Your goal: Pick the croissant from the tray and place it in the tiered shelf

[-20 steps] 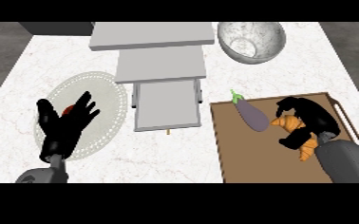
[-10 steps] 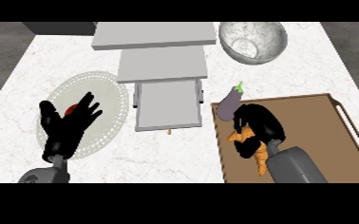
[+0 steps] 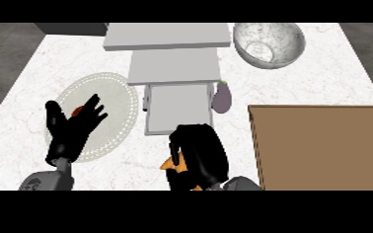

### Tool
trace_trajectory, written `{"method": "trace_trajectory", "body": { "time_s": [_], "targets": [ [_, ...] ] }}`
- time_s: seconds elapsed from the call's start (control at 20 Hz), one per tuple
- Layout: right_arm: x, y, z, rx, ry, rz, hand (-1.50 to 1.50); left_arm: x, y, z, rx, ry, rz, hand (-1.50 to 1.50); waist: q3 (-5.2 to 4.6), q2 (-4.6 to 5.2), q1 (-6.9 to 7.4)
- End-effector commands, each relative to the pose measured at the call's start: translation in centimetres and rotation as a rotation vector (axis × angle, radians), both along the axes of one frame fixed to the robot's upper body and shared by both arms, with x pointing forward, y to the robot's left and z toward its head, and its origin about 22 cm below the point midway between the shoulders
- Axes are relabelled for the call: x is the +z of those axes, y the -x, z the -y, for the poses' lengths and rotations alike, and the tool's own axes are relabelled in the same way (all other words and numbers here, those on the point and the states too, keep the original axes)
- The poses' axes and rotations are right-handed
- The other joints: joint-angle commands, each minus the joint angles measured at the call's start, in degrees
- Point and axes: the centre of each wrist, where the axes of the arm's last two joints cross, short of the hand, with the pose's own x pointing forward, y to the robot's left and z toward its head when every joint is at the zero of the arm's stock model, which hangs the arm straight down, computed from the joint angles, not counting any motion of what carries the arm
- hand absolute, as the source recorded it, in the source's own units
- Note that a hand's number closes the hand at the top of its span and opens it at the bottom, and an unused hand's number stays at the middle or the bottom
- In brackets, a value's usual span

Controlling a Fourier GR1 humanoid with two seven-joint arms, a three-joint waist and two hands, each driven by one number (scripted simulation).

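Croissant in hand, just short of the shelf

The right hand (image 3: 197, 155) curls round the croissant (image 3: 172, 164), only an orange tip showing at its left, over the counter (image 3: 313, 86) between the tray (image 3: 313, 145) and the tiered shelf (image 3: 175, 103). It is likely light, soft and flaky, so best held across its thick middle. The left hand (image 3: 71, 127) rests open, fingers spread, over the plate (image 3: 116, 98).
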Motion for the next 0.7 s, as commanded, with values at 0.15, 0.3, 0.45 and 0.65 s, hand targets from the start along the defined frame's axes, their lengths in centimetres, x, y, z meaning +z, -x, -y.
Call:
{"method": "trace_trajectory", "body": {
  "time_s": [0.15,0.3,0.45,0.65],
  "targets": [
    [7.7,5.3,-3.8,-0.105,-0.118,0.219,1.50,-0.1,-0.2,0.0,0.020,0.009,-0.031,0.00,-0.06,-0.36,-1.25],
    [11.4,5.5,-4.0,-0.186,-0.109,0.270,1.50,-0.2,0.7,-0.4,0.042,-0.018,-0.045,0.00,-0.03,-0.20,-0.69],
    [13.7,6.7,-3.6,-0.201,-0.117,0.284,1.50,-0.8,0.4,-0.9,0.032,0.002,-0.045,0.00,-0.13,-0.15,-1.83],
    [16.6,4.6,-4.1,-0.280,-0.112,0.330,1.50,0.4,-0.1,-1.7,0.033,-0.036,-0.009,0.00,-0.08,0.12,-1.39]
  ]
}}
